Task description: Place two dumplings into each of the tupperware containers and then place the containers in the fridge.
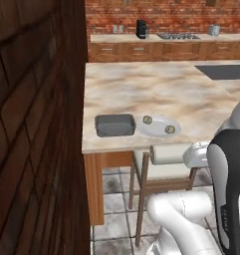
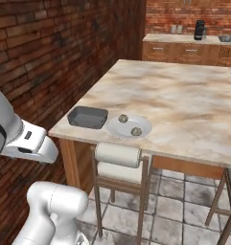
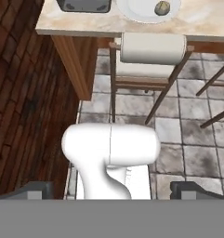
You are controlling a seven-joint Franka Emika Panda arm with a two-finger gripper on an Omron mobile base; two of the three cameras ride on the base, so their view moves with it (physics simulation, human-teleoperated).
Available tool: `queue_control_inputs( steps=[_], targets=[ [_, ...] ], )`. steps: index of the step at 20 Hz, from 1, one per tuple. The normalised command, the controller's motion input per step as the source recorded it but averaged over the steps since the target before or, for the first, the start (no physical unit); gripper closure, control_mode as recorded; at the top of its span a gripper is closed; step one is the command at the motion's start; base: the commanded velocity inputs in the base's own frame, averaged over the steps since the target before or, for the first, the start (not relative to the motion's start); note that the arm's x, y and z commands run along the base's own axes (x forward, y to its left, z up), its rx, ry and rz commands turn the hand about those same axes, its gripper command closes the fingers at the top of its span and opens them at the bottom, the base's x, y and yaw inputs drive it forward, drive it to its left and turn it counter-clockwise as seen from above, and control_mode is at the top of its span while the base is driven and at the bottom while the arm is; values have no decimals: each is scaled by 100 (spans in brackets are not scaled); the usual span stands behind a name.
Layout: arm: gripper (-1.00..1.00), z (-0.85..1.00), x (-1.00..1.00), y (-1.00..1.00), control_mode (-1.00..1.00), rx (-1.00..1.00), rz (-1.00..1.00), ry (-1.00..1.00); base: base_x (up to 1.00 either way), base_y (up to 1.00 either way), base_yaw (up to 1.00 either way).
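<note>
Two dumplings (image 1: pixel 147 119) (image 1: pixel 169 129) lie on a round white plate (image 1: pixel 158 130) near the island counter's front edge. In the right base view the same dumplings (image 2: pixel 122 118) (image 2: pixel 135 131) sit on the plate (image 2: pixel 144 125). One dark grey tupperware container (image 1: pixel 115 125) (image 2: pixel 87 117) stands just left of the plate, with nothing in it. My gripper (image 3: pixel 113 191) hangs low in front of the counter, well short of it. Its fingertips (image 3: pixel 35 190) are spread wide and hold nothing. In the hand view the container (image 3: pixel 83 4) and one dumpling (image 3: pixel 163 7) show at the top edge. The fridge is out of view.
A wooden stool with a cream padded back (image 1: pixel 164 154) (image 2: pixel 119 155) (image 3: pixel 153 49) is tucked under the counter right below the plate. A dark brick wall (image 1: pixel 32 124) runs along the left. A dark inset panel (image 1: pixel 223 72) lies at the island's far right.
</note>
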Motion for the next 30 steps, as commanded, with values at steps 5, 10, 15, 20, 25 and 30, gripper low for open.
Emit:
queue_control_inputs(
  steps=[5,10,15,20,25,30],
  targets=[
    [-100,0,0,0,100,0,0,0,28,11,-35],
    [-100,0,0,0,100,0,0,0,66,18,-5],
    [-100,0,0,0,100,0,0,0,75,32,-6],
    [-100,0,0,0,100,0,0,0,54,14,-9],
    [-100,-4,20,2,-100,0,0,0,53,12,-1],
    [-100,-38,100,-16,-100,1,0,6,0,0,0]
  ],
)
